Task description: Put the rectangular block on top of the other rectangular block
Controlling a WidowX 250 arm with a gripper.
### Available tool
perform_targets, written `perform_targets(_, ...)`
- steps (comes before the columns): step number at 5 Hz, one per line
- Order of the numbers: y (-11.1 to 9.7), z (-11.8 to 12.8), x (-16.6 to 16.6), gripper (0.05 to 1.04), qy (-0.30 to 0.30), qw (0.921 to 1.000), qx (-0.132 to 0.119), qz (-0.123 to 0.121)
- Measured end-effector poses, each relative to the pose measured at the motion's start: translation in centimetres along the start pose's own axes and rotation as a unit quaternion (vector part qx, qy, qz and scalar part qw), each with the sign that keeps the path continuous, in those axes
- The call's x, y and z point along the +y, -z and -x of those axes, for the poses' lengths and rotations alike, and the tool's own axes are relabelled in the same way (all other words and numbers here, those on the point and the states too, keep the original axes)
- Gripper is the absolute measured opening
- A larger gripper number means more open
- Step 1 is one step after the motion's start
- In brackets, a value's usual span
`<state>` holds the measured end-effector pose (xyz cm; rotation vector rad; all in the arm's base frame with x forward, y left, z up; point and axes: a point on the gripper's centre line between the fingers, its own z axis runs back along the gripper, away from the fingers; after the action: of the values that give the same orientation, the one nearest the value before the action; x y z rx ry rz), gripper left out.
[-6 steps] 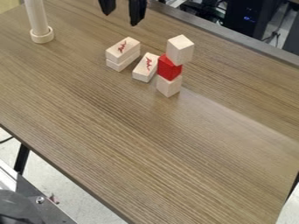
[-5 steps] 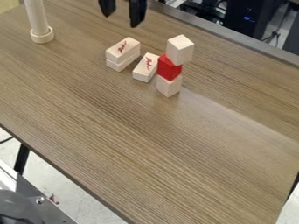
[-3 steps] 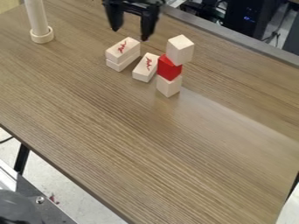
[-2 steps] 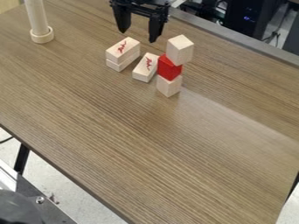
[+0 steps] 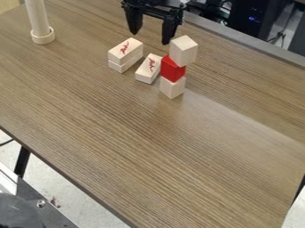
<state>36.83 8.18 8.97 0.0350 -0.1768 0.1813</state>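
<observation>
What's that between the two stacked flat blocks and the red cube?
In the camera view, one more flat block lies on the table between the stacked pair and the red cube.

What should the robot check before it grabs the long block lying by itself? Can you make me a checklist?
1. Gripper open and empty: ok.
2. Nothing on top of the lone rectangular block: ok.
3. Top of the two-block stack free for another block: ok.
4. Plenty of room between the lone block and the cube tower with the red cube in its middle: not ok, they look very close, so a finger might bump the tower.
5. Gripper lined up right above the lone block: cannot tell, its height is hard to judge here.
</observation>
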Motion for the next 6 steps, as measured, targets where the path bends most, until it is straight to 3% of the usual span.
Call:
perform_targets(2,1.7,1.0,-0.2,1.0,-0.045,0.9989,0.014,-0.003)
perform_targets(3,2.1,1.3,-0.4,1.0,-0.072,0.9971,0.02,0.013)
perform_targets(6,3.8,1.8,-0.3,1.0,-0.072,0.9963,0.044,0.011)
